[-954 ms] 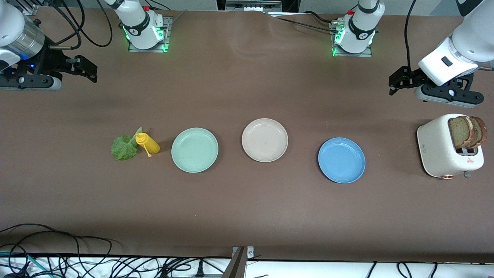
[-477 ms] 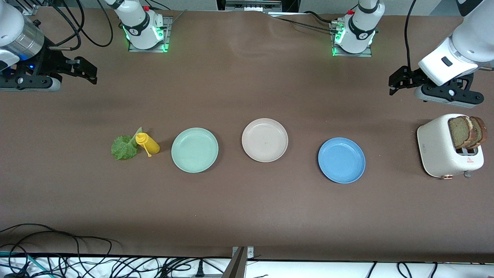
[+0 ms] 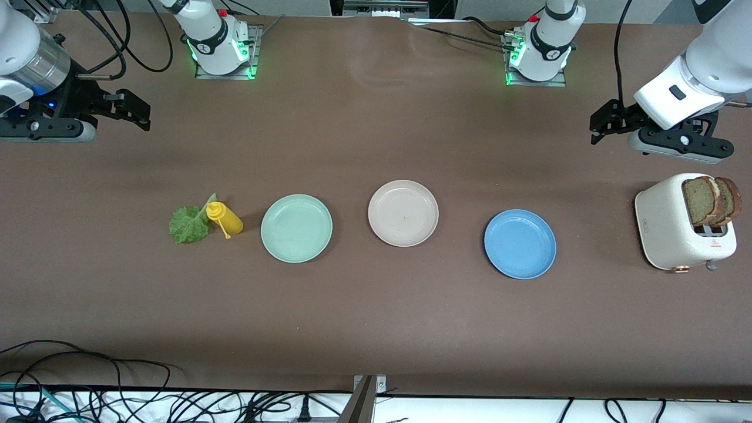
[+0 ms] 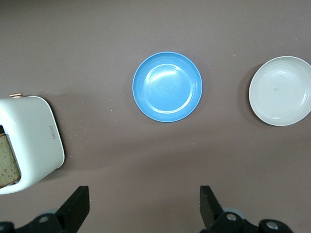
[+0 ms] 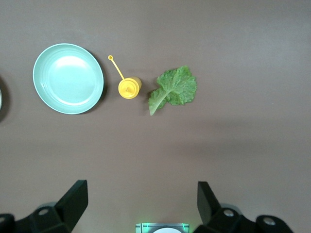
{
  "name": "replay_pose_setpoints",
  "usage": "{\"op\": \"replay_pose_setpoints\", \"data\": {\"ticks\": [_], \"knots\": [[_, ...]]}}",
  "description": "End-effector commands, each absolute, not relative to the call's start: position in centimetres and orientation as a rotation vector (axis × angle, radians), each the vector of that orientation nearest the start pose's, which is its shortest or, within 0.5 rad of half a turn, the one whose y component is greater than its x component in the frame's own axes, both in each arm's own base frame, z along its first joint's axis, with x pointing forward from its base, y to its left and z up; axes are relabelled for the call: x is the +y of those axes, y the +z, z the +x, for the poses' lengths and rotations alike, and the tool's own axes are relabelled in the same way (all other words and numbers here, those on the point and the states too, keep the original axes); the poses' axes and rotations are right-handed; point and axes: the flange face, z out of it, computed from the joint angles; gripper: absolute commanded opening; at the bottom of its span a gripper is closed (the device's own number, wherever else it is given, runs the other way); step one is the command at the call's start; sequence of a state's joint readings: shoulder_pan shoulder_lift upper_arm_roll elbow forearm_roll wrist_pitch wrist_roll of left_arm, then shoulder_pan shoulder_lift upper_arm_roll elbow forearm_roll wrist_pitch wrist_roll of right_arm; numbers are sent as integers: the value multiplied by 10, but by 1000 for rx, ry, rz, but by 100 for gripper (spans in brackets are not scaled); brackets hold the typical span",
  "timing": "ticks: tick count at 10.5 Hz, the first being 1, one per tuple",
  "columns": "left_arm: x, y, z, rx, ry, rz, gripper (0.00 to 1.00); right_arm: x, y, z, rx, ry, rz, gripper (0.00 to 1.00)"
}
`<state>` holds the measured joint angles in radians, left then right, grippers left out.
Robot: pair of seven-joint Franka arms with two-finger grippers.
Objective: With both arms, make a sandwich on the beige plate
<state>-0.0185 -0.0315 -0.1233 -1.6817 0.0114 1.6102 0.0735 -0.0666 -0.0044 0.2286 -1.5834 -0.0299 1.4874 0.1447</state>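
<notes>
The left gripper (image 4: 141, 208) hung with jaws apart over bare table near the toaster (image 3: 681, 226); the right gripper (image 5: 141, 206) hung equally spread at the other end, near the lettuce leaf (image 3: 188, 224); both had crept only slightly in the last second, so nothing was picked up yet. The beige plate (image 3: 403, 212) sat bare between the mint green plate (image 3: 296, 228) and blue plate (image 3: 520, 244); both bread slices (image 3: 711, 201) stood in the toaster; the sandwich seemed unstarted.
</notes>
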Motion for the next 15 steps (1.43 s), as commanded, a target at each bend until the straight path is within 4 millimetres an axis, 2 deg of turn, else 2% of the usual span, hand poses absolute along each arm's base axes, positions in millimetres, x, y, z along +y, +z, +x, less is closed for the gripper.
{"op": "replay_pose_setpoints", "data": {"ticks": [1, 5, 15], "knots": [[-80, 599, 538, 364, 60, -3103, 100, 81, 614, 538, -26, 137, -3162, 100], [-80, 600, 538, 362, 57, -3104, 100, 73, 608, 542, 8, 155, -3170, 100], [-81, 604, 541, 362, 43, -3107, 100, 73, 600, 546, 15, 168, -3171, 100]]}}
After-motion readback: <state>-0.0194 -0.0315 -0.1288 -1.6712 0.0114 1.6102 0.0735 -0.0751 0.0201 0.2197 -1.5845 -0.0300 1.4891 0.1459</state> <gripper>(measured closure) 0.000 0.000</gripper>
